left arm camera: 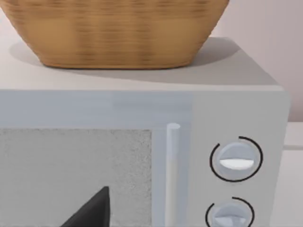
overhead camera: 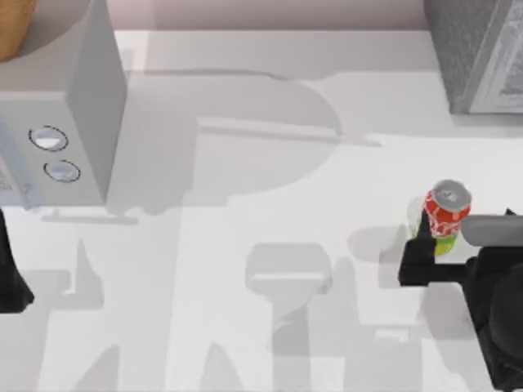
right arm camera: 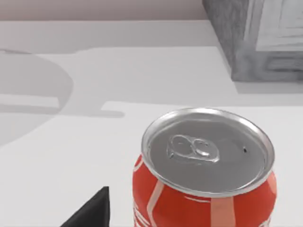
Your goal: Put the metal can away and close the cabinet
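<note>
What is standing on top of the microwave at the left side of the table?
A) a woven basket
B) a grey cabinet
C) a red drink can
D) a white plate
A: the left wrist view shows a woven basket resting on the flat top of the microwave, while the can stands on the table at the right, by the right end effector.

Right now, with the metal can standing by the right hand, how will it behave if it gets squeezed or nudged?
The metal can stands upright and narrow, so a sideways nudge would likely tip it. Once down, its round body would probably roll. Its smooth printed wall may slip or dent under a hard squeeze from the right hand.
</note>
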You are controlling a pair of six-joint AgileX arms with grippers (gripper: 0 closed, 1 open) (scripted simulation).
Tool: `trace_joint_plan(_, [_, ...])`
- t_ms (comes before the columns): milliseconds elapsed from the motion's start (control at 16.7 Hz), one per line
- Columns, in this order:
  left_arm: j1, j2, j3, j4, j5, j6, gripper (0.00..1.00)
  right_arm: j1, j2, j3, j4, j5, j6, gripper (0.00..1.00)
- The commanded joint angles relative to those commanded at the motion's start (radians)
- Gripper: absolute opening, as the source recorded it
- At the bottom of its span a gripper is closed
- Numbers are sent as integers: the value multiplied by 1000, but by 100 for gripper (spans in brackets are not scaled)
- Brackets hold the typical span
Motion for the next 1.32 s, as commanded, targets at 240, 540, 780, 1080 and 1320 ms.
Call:
trace_joint_plan(240, [0, 0, 0, 0, 0, 0, 100, 62, 191, 17, 151, 63, 16, 100])
trace_joint_plan(540, [0, 0, 0, 0, 0, 0, 100, 76, 235, 21, 185, 78, 19, 100])
trace_joint_plan(780, [0, 0, 0, 0, 0, 0, 100, 61, 237, 33, 177, 64, 15, 100])
trace_joint_plan(1080, [0, 0, 0, 0, 0, 0, 100, -37, 284, 160, 118, -31, -16, 100])
trace_joint_plan(1320, [0, 0, 0, 0, 0, 0, 100, -83, 306, 218, 90, -75, -30, 100])
